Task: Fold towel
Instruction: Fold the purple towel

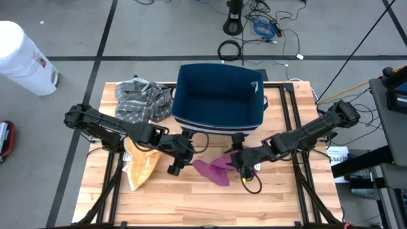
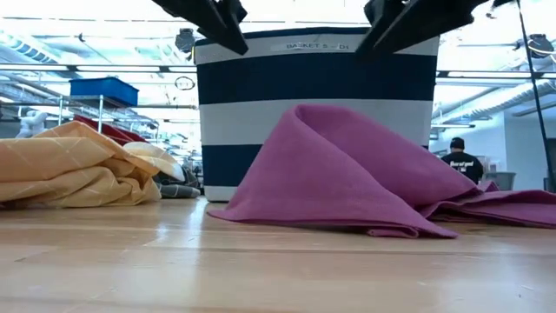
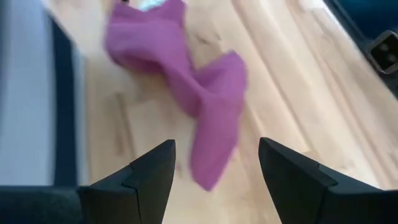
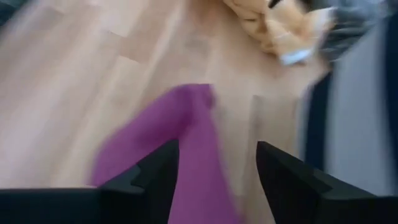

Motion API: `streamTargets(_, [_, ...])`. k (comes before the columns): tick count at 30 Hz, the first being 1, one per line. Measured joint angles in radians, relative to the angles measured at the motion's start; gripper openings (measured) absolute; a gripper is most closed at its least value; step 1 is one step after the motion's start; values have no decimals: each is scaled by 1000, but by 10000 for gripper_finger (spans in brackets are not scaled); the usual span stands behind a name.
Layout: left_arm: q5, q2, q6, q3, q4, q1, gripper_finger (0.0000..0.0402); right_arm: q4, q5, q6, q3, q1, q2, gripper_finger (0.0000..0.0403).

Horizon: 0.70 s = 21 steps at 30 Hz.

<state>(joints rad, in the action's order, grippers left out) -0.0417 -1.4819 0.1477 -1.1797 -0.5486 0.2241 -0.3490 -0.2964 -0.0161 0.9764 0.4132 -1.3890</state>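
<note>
A purple towel [image 1: 213, 169] lies crumpled on the wooden table, in front of the basket. In the low view the towel [image 2: 347, 174] rests on the tabletop with one fold standing up in a peak. My left gripper [image 1: 173, 169] hovers open just left of it; in the left wrist view the gripper [image 3: 214, 149] looks down at the towel [image 3: 205, 93] beyond its fingertips. My right gripper [image 1: 245, 177] hangs open at the towel's right end; in the right wrist view the gripper [image 4: 217, 149] has the towel [image 4: 186, 155] below the gap between its fingers.
A navy and white basket [image 1: 219, 98] stands at the table's far middle. A yellow cloth [image 1: 141, 164] lies near the left, and a grey plaid cloth [image 1: 143, 98] at the far left. Bare wood stretches along the near edge. A person [image 2: 459, 161] shows far behind.
</note>
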Motion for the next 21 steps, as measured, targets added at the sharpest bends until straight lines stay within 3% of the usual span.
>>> streamTargets(4, [-59,-78,-11,0,-3,7,238,-2,57,88,0,55,-75,184])
streamTargets(14, [-52,-291,5,0,26,28,238,99,60,199,0,110,-342,149])
streamTargets(21, [-45,-374,29,0,86,20,238,198,72,231,0,113,-423,137])
